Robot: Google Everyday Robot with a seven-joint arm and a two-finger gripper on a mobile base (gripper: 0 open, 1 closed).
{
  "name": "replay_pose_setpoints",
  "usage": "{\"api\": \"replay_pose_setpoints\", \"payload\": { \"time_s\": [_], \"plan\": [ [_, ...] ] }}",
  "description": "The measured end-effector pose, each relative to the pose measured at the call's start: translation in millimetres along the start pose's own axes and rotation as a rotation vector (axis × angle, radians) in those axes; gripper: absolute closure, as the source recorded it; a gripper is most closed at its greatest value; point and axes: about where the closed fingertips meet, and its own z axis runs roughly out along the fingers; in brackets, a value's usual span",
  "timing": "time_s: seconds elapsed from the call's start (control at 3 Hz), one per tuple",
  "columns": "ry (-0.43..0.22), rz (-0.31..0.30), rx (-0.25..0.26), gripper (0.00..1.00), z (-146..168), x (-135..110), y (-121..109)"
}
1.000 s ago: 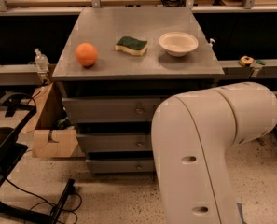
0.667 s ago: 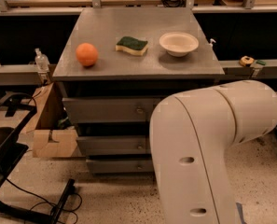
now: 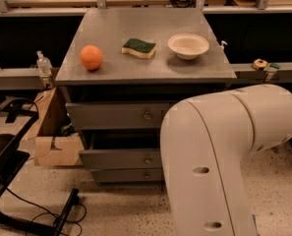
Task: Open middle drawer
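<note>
Hardly anything has shifted over the last second: the robot's big white arm [image 3: 219, 156] has drifted only a touch sideways across the right of the cabinet, but the middle drawer has slid further out. From where I stand the job looks well under way. The middle drawer [image 3: 116, 159], the second of three grey fronts, lies below the wider-looking top drawer [image 3: 111, 116] and just above the narrow bottom drawer [image 3: 121, 175]. Its front stands further forward than the bottom one, so I judge it partly pulled out. Its small round knob [image 3: 147, 160] shows just left of the arm's edge, with nothing on it that I can see. The right-hand part of all three fronts is hidden behind the arm. The gripper is nowhere in sight; it must be past the arm's bulk or beyond the bottom of the view, so I cannot tell whether it is open or closed, or whether it holds or touches anything. What is left, as I read it, is to draw the drawer the rest of the way out. Up on the grey tabletop [image 3: 135, 28] an orange [image 3: 91, 57], a green and yellow sponge [image 3: 139, 47] and a pale bowl [image 3: 188, 45] sit apart from one another in a row, well clear of the drawers below.
</note>
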Motion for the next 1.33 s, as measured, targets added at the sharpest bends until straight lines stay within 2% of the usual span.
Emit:
{"api": "replay_pose_setpoints", "payload": {
  "time_s": [0.33,0.67,1.0,1.33],
  "plan": [
    [0.0,0.0,0.0,1.0,-0.5,0.0,0.2],
    [-0.006,0.003,-0.005,1.0,-8.0,2.5,14.9],
    [-0.006,0.003,-0.005,1.0,-8.3,2.5,14.8],
    [-0.025,0.007,0.027,1.0,-18.9,7.1,26.8]
  ]
}}
